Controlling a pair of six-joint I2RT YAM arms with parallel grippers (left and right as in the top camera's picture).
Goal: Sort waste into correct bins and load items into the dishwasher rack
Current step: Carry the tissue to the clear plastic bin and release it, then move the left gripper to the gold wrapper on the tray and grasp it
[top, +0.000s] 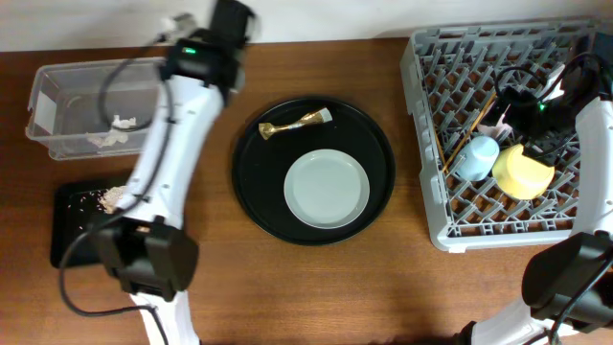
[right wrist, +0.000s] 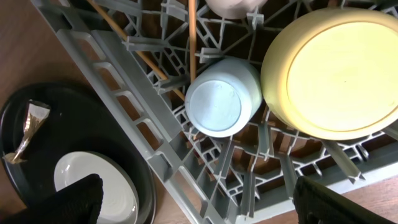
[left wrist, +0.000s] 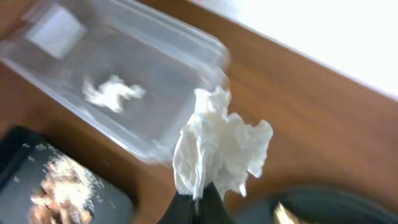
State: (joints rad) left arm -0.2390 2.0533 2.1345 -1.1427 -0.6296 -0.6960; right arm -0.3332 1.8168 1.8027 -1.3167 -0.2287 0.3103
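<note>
Left gripper [left wrist: 196,210] at the bottom middle of the left wrist view, jaws pinching a crumpled white tissue [left wrist: 219,146]. Tissue up in the air, by the right corner of the clear box [left wrist: 161,74], not inside it. More white tissue [left wrist: 112,93] lying on the floor of that box. Down in the lower left, a flat black tray [left wrist: 15,140] with brown crumbs [left wrist: 59,190] on it.

In the middle of the overhead view, a round black tray [top: 254,182] with a pale plate [top: 327,188] and a shiny gold wrapper [top: 297,123] on it, apart from each other. Grey rack [top: 426,172] on the right side.

Right gripper [right wrist: 198,193] over the rack, jaws spread wide, holding nothing. In the middle of the right wrist view, a blue cup [right wrist: 217,104] upside down, just beside a yellow-green bowl [right wrist: 336,68], also upside down. Wooden chopsticks [right wrist: 191,37] lying in the rack near the top. A bit of a pink cup [right wrist: 230,5] at the very top edge.
</note>
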